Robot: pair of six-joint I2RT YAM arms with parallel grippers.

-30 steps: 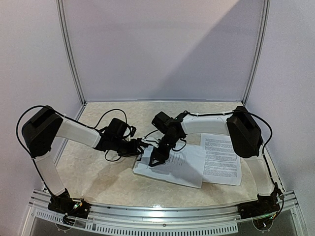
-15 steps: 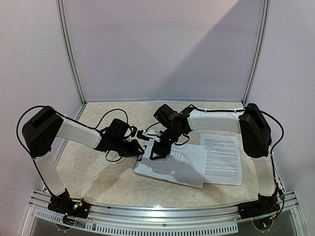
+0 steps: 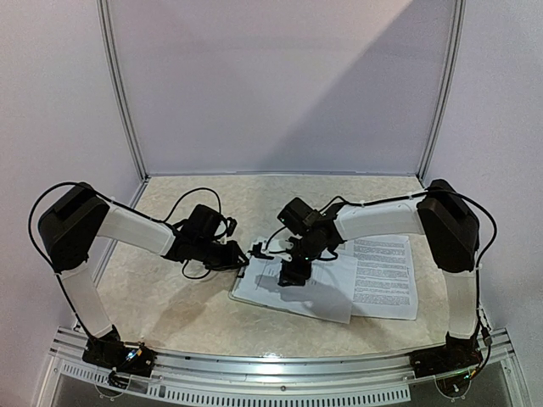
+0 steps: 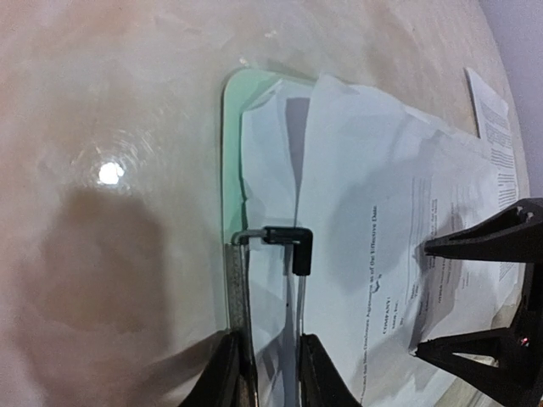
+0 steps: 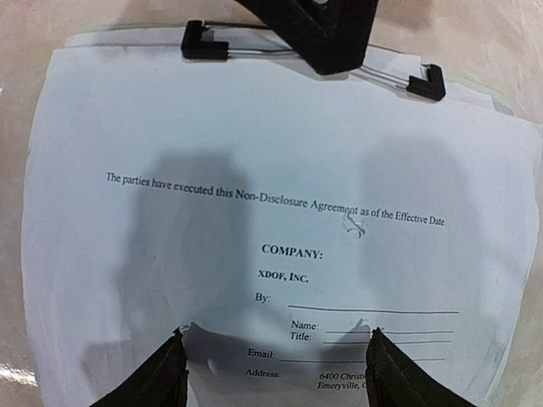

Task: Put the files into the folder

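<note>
Several printed sheets (image 5: 254, 153) lie stacked on the pale green clipboard (image 4: 231, 110), their top edges up against its black clip (image 4: 284, 237). Whether they sit under it, I cannot tell. A loose sheet (image 3: 383, 275) lies on the table (image 3: 195, 305) just to the right, so the job looks unfinished. The left gripper (image 4: 267, 360) reaches in low, fingers pinched tight on the clip. The right gripper (image 5: 276, 360) touches the stack, pointing down, fingers spread wide, holding nothing.
</note>
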